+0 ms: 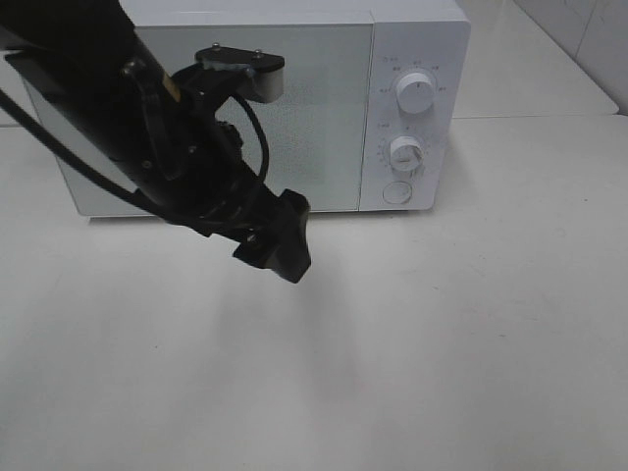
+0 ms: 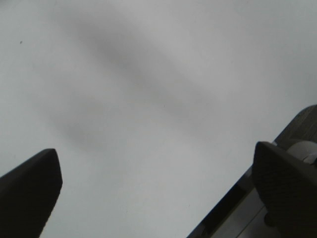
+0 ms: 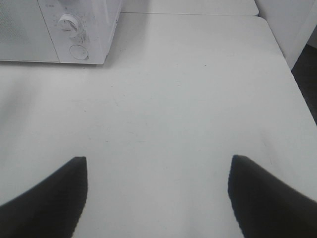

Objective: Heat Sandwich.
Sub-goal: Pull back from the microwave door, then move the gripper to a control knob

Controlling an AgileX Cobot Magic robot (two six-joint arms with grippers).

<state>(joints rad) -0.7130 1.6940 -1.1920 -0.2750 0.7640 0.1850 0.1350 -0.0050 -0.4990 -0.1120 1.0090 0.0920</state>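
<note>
Sandwich nowhere in view: not on the table (image 1: 471, 324), not between either pair of fingers. Possibly behind the shut door (image 1: 324, 128) of the white microwave (image 1: 422, 39), but impossible to confirm through the pale speckled panel.

Left gripper (image 2: 156, 151): wide open and empty, hanging over the table just in front of the microwave door, touching nothing. Right gripper (image 3: 158, 158): also open and empty, low over the table, off to the control-panel side of the microwave, out of sight of the high camera.

Judged step: past loading, with the door closed and heating not yet started — assuming a sandwich inside.

Next move, most likely: reaching for the upper dial (image 1: 416, 95) or the lower dial (image 1: 405, 153) and turning it to set power and time. Calls for closing the fingers squarely around a small round knob, gripping firmly enough not to slip, then rotating the wrist without shoving the microwave back.

Probably better suited to the right gripper, on the panel's side, with the left arm pulled clear of the door first. Round button (image 1: 396, 192) under the dials probably the door release — best left alone.
</note>
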